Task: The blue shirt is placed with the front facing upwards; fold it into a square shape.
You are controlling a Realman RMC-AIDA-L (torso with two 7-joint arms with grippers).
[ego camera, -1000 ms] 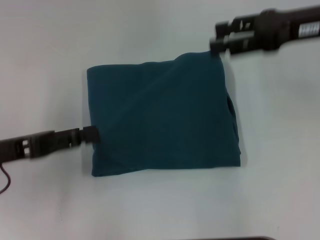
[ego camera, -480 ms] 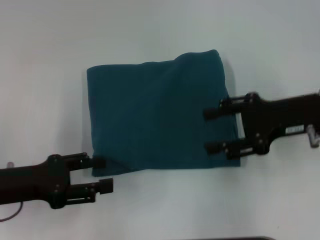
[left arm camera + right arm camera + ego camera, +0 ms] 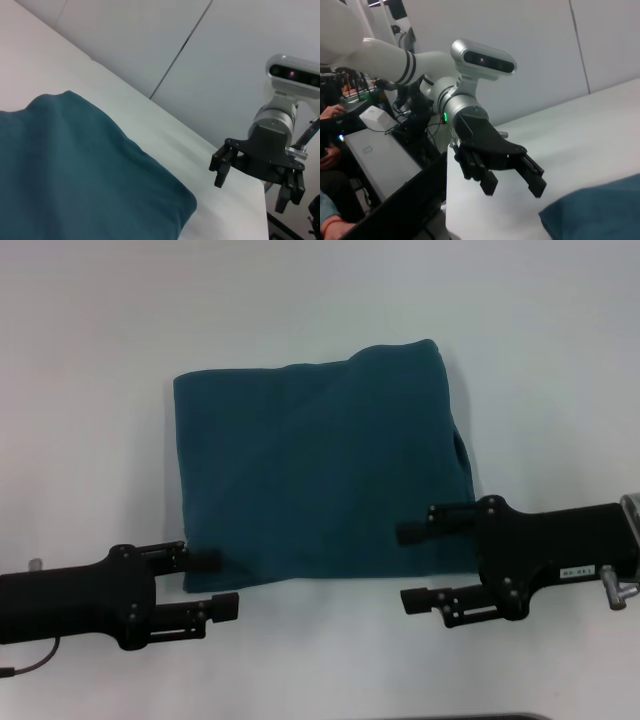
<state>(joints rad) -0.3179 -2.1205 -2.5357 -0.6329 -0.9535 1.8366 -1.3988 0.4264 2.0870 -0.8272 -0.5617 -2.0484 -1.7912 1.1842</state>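
The blue shirt (image 3: 320,475) is lying folded into a rough square on the white table (image 3: 90,340). Both claws are hanging wide apart, gripping nothing: the left gripper (image 3: 215,584) by its near-left corner, the right gripper (image 3: 410,566) at its near-right edge.

Light: even, bright, overhead | Shadows: faint under the dark teal-blue folded cotton shirt (image 3: 320,475) | Glare: none on the matte white table (image 3: 90,360) | Focus: head view slightly soft

Folded shirt (image 3: 320,475) mid-table (image 3: 90,350), left gripper (image 3: 212,585) at its near-left corner, right gripper (image 3: 408,565) near-right (both empty)
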